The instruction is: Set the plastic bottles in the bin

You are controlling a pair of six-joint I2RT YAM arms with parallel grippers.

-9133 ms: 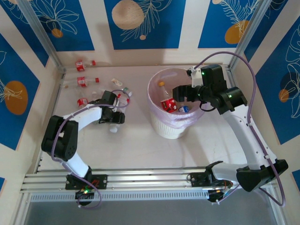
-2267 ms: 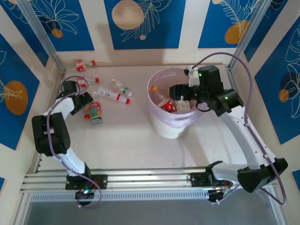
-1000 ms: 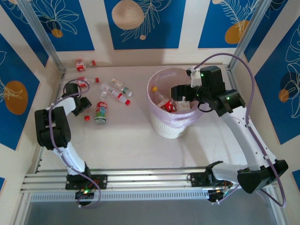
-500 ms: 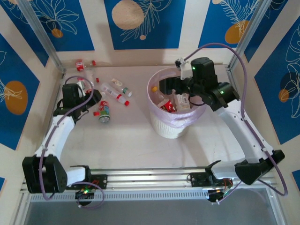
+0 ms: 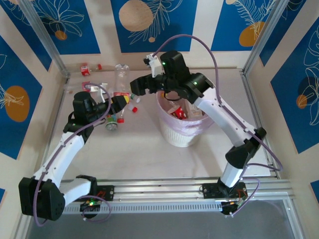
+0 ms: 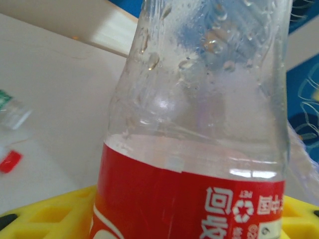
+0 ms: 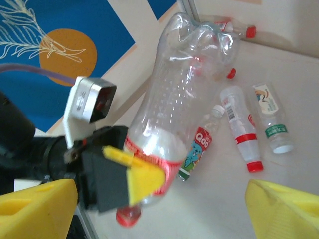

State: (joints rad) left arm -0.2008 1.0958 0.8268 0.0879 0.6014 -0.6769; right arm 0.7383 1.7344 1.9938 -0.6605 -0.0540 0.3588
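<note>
Left jaws clamp a big clear ridged bottle point(image 7: 174, 99), glossy red label, left of the ribbed white bin point(image 5: 174, 135). Right jaws gape wide, empty, close by. We see the bottle's neck below yellow pads point(image 7: 134, 177); smaller bottles point(image 7: 241, 132) litter the surface point(image 5: 139, 149).

A pale worktop point(image 5: 134, 154) carries a round white bin point(image 5: 175, 137) lined with a pink bag, right of centre. Several small crushed plastic bottles point(image 7: 240, 124) lie scattered at its far left corner, near a loose red cap point(image 7: 231, 73).
</note>
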